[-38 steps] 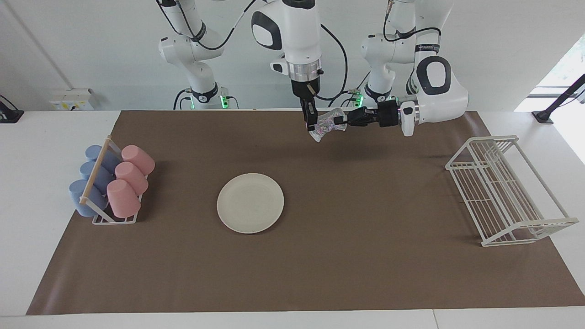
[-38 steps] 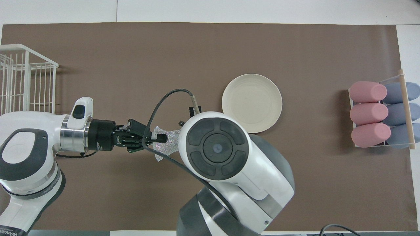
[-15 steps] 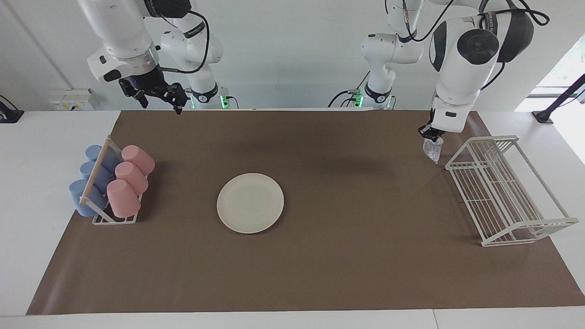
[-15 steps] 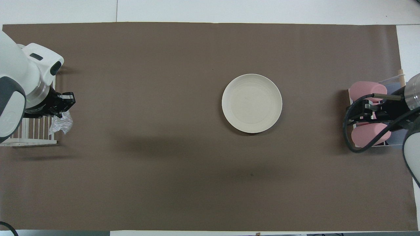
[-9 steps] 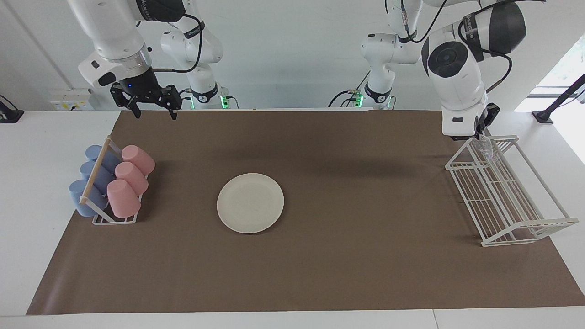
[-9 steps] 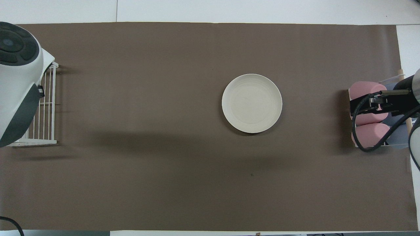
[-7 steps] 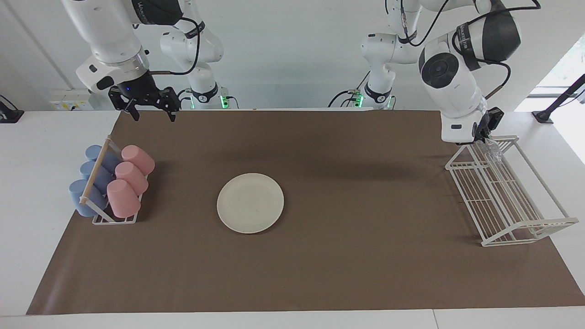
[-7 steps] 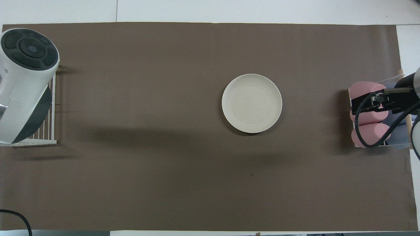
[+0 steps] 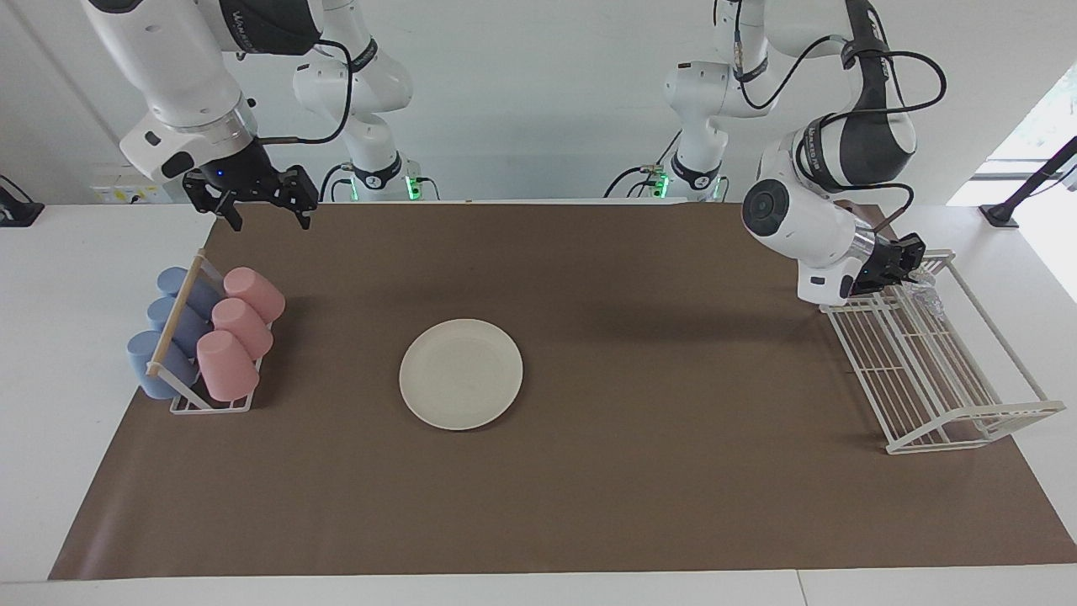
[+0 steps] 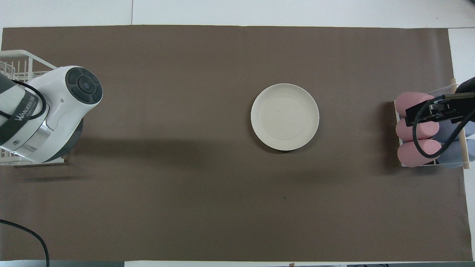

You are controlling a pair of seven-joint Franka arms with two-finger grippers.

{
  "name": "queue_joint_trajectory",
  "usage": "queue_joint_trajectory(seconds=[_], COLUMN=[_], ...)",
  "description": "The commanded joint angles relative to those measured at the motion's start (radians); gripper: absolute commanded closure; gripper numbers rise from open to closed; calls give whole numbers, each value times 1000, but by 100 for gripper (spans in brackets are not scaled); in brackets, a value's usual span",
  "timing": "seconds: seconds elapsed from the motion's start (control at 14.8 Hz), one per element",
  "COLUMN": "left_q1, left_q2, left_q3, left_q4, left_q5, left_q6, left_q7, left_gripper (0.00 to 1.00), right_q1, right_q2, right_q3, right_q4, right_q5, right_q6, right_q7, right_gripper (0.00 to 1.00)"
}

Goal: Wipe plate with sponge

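The cream-white plate (image 9: 461, 374) (image 10: 285, 116) lies flat on the brown mat, alone near the middle of the table. My left gripper (image 9: 918, 273) is shut on the silvery sponge (image 9: 928, 295). It holds the sponge over the white wire rack (image 9: 976, 418) at the left arm's end, at the rack's end nearer the robots. In the overhead view the left arm's wrist hides that gripper and the sponge. My right gripper (image 9: 266, 219) hangs open and empty, high over the cup rack (image 9: 210, 406).
Pink cups (image 9: 240, 324) (image 10: 417, 155) and blue cups (image 9: 168, 332) lie on their sides in the cup rack at the right arm's end. The wire rack (image 10: 22, 55) stands at the mat's other end. A brown mat (image 9: 673, 471) covers the table.
The two grippers no longer meet at the sponge. The left one has carried the sponge from the middle to over the wire rack; the right one, now open, has swung over the cup rack.
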Motion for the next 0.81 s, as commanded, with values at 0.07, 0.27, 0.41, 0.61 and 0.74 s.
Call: queue_joint_trajectory(seconds=[0.07,0.27,0.41,0.61,0.74], left_q1=[18,14,15,17,18], left_q2=[19,41,39,39,41], left_q3=[-4,-5,-7,-7,-7], left_q4=[-54,-61,-69,-69,-69], left_q5=[28,27,27,16,15], left_q6=[71,74,89,111,115], left_q7=[-101,-160,-164,-176,-176], left_gripper=[100,100,100,100,81], right_q1=[5,-1,-9,-15,-18], right_q2=[-13,-27,-47,-47,-45], right_q3=[-24,-27,-38,-50,-53], right_q4=[-13,-53,-96,-94,-88], right_q5=[3,40,42,42,40], right_q6=[-8,19,63,58,60], right_q7=[-28,-31,-53,-53,-47], right_gripper=[0,0,0,0,0])
